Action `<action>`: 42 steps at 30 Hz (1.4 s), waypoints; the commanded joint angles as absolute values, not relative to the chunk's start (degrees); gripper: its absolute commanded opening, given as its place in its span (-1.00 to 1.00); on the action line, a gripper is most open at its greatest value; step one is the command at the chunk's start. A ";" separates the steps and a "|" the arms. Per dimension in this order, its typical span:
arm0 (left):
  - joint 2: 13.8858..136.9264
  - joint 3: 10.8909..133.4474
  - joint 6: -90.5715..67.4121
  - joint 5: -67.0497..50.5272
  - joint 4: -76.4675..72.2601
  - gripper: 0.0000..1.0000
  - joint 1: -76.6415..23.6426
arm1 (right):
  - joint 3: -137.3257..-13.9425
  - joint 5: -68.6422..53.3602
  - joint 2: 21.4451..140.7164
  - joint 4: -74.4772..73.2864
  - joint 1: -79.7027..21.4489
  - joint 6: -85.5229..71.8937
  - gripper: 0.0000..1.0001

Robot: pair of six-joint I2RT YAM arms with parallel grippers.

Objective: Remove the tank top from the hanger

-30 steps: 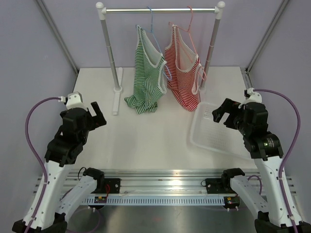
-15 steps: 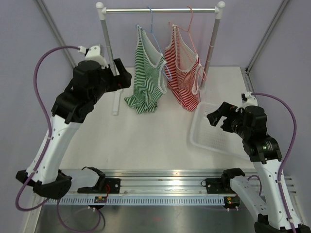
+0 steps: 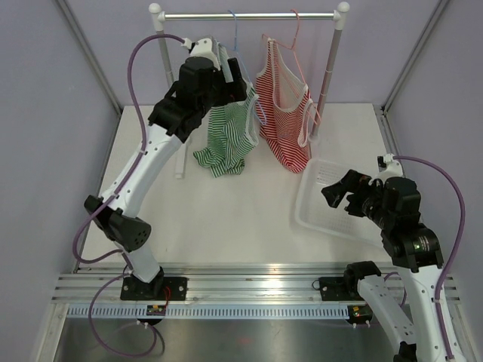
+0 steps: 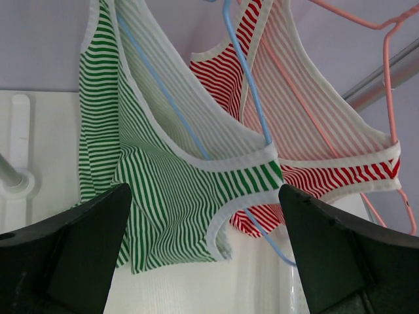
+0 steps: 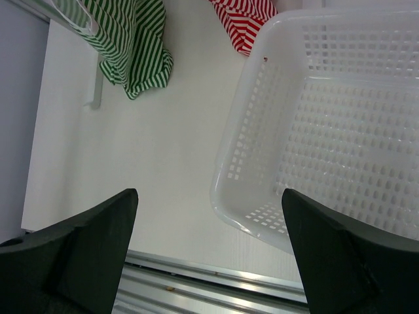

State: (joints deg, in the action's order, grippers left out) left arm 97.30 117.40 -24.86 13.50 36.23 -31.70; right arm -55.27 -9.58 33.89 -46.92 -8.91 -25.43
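**Left jaws wide at the green top, nothing held**

My left gripper (image 4: 203, 196) is up by the rail (image 3: 249, 15) over the table's (image 3: 226, 219) back edge. Jaws spread full, empty, squared on the green tank top (image 4: 163, 190). I reckon that lines me up to slip fabric off the blue hanger (image 4: 252, 98).

The top hangs there with its hem crumpled on the table near the back edge, just left of the red tank top (image 3: 285, 128).

My right gripper (image 5: 209, 193), equally wide and empty, hovers over the white basket (image 5: 226, 176) at the right edge, probably the drop spot.

The left wrist view gives me the neckline and the hanger wire crossing it, which my arm blocks from above. Only the overhead shows both arms together.
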 commanded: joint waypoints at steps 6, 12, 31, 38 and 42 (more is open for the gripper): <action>104.23 124.08 -24.34 17.30 23.02 0.96 -32.96 | -53.96 -12.22 31.73 -49.22 -9.05 -25.05 0.99; 118.11 138.14 -18.20 30.05 28.99 0.75 -34.37 | -55.46 -13.62 31.38 -50.01 -9.14 -24.96 0.99; 114.79 137.46 -10.29 33.40 25.22 -0.59 -34.37 | -53.70 -18.11 32.78 -46.85 -9.05 -26.46 0.99; 115.66 138.69 -8.61 32.69 26.01 -1.00 -34.28 | -53.96 -18.46 32.78 -46.85 -9.05 -26.72 0.99; 114.09 138.78 -8.44 32.26 27.77 -1.00 -34.28 | -54.67 -18.46 33.04 -47.11 -9.05 -26.37 0.99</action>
State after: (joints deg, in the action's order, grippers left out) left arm 117.73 136.35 -9.58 32.05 29.21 -34.24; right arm -53.65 -17.26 32.58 -49.15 -8.91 -26.04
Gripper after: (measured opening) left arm 0.025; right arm 0.993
